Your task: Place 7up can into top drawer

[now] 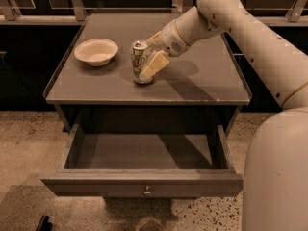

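The 7up can (pixel 138 57) stands upright on the grey table top (pixel 207 81), right of centre-left. My gripper (pixel 147 59) reaches in from the right and is closing around the can, with one cream finger (pixel 154 64) lying against the can's front right side and the other behind it. The can's base rests on the table. The top drawer (pixel 96 181) below the table top is pulled open toward the camera. Its inside shows nothing in it, and its small round knob (pixel 147 191) is at the centre of the front panel.
A shallow cream bowl (pixel 96 51) sits on the table left of the can. My arm (pixel 250 37) crosses the right side of the view and my base (pixel 276 177) fills the lower right. Speckled floor lies around the drawer.
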Controlling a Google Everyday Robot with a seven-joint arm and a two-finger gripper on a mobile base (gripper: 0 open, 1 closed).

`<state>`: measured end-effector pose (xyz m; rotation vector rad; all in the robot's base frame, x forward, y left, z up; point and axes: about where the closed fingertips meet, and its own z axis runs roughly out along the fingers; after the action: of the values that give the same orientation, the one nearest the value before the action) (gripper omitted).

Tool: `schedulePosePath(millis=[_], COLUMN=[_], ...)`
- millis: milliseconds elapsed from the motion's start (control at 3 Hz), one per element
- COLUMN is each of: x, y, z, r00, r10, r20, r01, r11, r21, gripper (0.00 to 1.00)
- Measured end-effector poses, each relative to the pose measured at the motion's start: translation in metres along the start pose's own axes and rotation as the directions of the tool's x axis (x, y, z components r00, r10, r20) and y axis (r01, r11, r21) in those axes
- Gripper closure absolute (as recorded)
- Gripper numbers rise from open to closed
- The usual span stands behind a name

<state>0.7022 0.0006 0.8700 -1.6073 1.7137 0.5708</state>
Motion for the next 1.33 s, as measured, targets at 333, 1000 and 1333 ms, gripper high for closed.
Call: schedulePosePath(millis=[333, 1000, 1333], x=[0.0, 0.0, -0.0003], y=[0.0, 0.0001, 0.0008], z=[0.0, 0.0002, 0.001], r00=[1.0, 1.0, 1.0], r10=[0.0, 0.0, -0.002], r20=[0.0, 0.0, 0.001], r01=[0.0, 0.0, 0.002], r11=[1.0, 1.0, 1.0], r21=[0.0, 0.0, -0.002], gripper=[0.43, 0.89, 1.0])
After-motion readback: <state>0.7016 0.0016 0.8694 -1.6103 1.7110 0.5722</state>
